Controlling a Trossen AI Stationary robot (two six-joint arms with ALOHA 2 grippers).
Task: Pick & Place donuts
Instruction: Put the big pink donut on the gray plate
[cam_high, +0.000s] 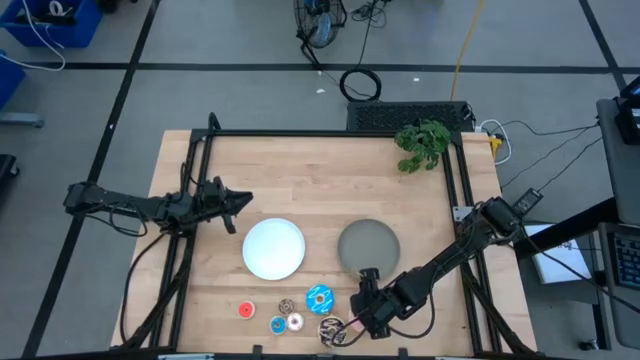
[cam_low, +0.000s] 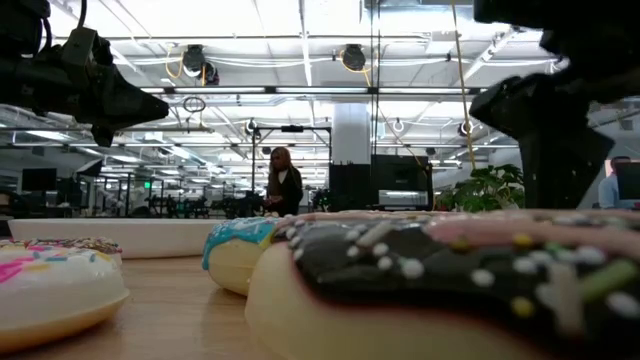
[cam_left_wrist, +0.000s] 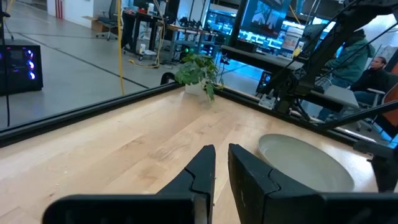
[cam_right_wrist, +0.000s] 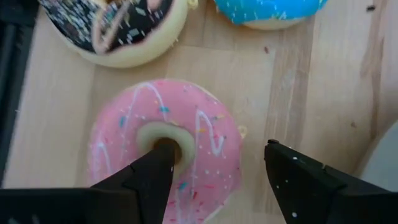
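From above: right gripper (cam_high: 352, 322) low at the table's near edge among the donuts; left gripper (cam_high: 238, 204) waiting apart, nearly closed, empty. From the right wrist: fingers wide around the pink donut (cam_right_wrist: 166, 146) — one tip at its hole, so possibly pushing instead of gripping, or nudging the brown-sprinkled donut (cam_right_wrist: 115, 28) just beside.

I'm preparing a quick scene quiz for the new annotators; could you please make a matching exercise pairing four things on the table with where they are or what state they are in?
Column one:
1. pink donut
2. white plate
3. left gripper
4. potted plant

Column two:
A. at the table's far right corner
B. nearly closed, holding nothing, above the table's left side
C. between the right gripper's open fingers, one finger over its hole
D. mid-table, left of the grey plate

Pairs: 1-C, 2-D, 3-B, 4-A
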